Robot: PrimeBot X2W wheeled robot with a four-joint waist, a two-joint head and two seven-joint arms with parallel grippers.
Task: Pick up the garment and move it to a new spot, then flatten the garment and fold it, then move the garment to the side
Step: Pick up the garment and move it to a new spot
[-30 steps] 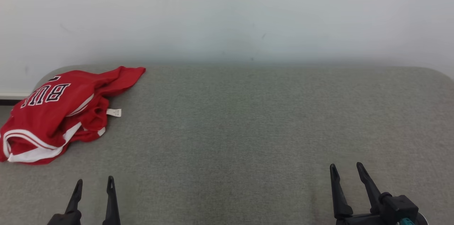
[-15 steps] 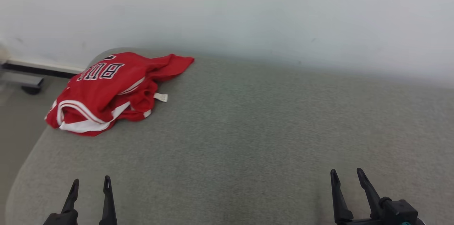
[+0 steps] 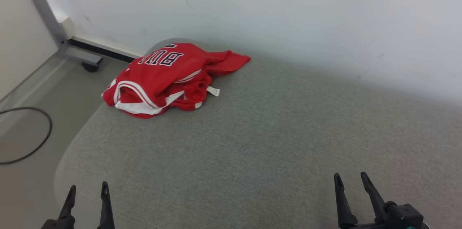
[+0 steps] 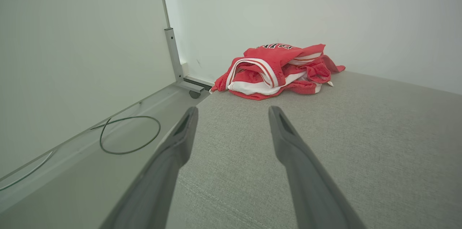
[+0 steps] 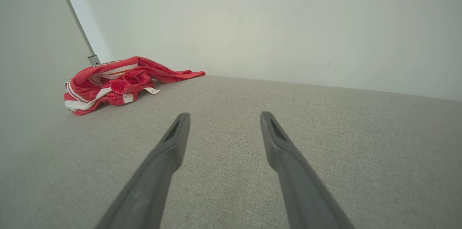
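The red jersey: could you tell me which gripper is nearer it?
Left. The left gripper is short of the red jersey, pointing toward it; the right gripper is far off to its right.

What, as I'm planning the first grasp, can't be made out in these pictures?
- Red jersey: head view, its own crumpled folds hide the rest of the lettering and which edges are hem or armholes.
- White tag: head view, print too small to read.
- Left gripper: head view, body cut off by the bottom edge.
- Cable: head view, ends cut off by the left edge.
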